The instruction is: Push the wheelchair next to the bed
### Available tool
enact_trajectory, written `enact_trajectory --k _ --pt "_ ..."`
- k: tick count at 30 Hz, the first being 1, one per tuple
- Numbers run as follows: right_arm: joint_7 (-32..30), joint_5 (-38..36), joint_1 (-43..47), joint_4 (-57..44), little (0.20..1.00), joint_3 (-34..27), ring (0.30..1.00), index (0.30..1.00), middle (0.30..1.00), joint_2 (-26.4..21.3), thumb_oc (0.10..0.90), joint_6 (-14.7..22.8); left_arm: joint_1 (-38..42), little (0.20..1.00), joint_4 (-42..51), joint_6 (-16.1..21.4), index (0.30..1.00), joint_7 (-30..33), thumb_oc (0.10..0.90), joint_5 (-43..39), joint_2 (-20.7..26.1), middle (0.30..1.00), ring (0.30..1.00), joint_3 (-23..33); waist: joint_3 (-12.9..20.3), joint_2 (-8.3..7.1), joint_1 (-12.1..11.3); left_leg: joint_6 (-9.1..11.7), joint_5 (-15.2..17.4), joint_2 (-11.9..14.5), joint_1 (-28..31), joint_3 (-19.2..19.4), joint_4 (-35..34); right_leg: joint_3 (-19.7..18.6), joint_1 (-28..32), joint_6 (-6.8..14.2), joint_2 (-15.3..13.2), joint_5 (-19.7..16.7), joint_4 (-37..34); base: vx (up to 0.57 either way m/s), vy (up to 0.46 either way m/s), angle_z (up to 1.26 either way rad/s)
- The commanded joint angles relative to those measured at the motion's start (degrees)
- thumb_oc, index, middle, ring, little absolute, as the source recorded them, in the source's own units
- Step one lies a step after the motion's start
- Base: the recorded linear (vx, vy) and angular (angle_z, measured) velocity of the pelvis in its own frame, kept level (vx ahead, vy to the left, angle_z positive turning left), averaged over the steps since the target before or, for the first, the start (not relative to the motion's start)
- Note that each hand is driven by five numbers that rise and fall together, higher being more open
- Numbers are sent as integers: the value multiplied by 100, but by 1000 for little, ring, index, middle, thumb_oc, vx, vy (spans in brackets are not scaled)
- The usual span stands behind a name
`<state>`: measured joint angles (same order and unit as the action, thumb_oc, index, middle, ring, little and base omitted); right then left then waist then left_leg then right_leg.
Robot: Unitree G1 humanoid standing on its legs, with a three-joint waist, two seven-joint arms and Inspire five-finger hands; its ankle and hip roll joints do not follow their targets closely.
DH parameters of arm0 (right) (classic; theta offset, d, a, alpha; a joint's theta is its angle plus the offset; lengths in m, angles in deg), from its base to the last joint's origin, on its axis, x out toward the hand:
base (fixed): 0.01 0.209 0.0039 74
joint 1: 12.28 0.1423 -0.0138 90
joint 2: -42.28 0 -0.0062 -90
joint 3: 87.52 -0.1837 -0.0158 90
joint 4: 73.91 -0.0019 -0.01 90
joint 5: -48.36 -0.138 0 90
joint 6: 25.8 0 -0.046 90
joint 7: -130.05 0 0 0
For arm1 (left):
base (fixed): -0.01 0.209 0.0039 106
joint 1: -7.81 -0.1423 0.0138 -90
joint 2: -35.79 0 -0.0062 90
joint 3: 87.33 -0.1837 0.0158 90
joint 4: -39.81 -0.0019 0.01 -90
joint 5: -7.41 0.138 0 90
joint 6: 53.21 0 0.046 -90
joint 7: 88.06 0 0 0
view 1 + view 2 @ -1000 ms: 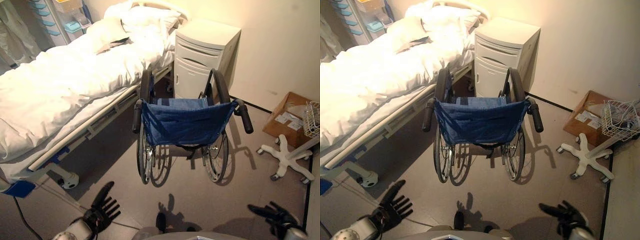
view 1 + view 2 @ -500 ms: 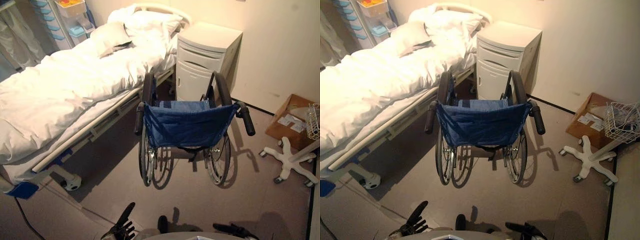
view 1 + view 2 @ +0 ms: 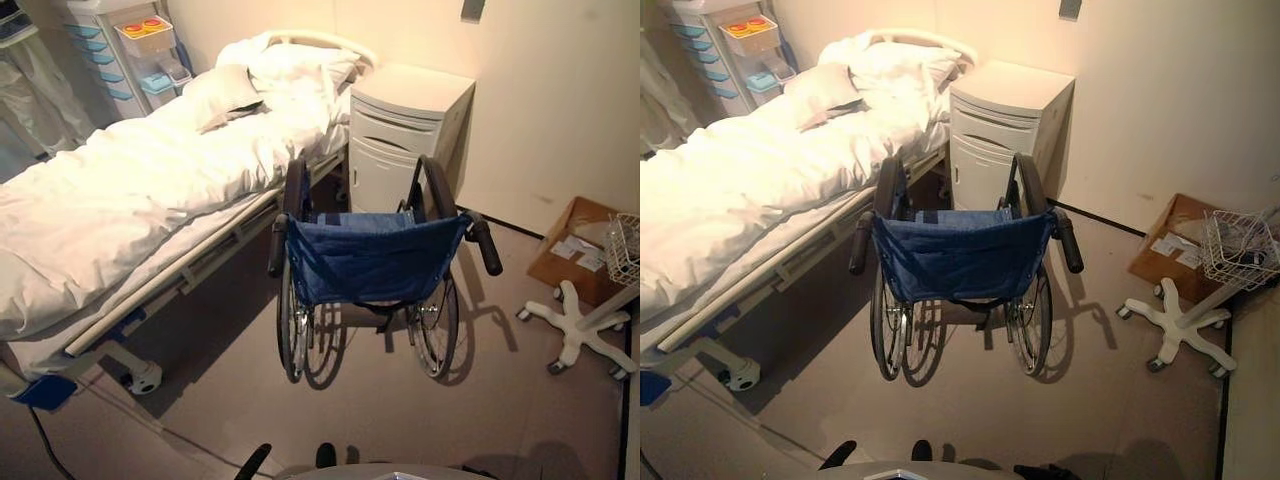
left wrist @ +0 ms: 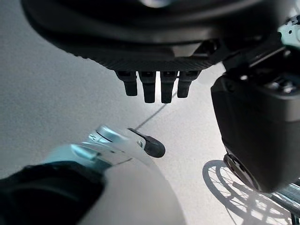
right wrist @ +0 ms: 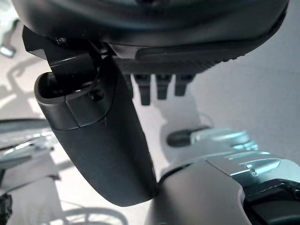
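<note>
The wheelchair (image 3: 372, 275), blue back toward the camera, stands on the floor (image 3: 240, 400) just beside the bed (image 3: 130, 190), its front toward a white cabinet (image 3: 405, 130) at the wall. To its right lie a cardboard box (image 3: 580, 250), a wire basket (image 3: 625, 245) and a white wheeled base (image 3: 580, 330). Neither hand touches it: the left hand (image 4: 152, 86) and right hand (image 5: 159, 89) hang over the floor, fingers straight and relaxed, holding nothing.

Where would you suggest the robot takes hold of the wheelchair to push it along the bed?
By the two black push handles behind the blue backrest of the wheelchair, approached from behind: both point back toward the robot, one per hand, and are unobstructed.
</note>
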<state>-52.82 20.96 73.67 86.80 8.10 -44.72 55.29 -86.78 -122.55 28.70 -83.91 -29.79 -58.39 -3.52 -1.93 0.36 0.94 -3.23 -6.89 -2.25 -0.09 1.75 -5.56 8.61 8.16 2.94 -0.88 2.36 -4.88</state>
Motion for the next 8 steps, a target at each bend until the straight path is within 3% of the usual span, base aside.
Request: enact_trajectory --k 1,8 --pt "286 234 153 271 900 285 900 900 900 136 800 -177 347 900 -122 21 900 10 800 193 -147 900 900 13 -62 -49 -89 300 538 -72 401 48 99 87 -494 266 -271 -638 115 0 0 0" --pt "276 134 217 508 900 284 900 900 900 162 800 -96 343 900 -237 -33 900 -24 800 169 -187 900 900 -33 -10 -18 -121 307 532 -64 401 31 98 124 -472 266 -288 -637 102 0 0 0"
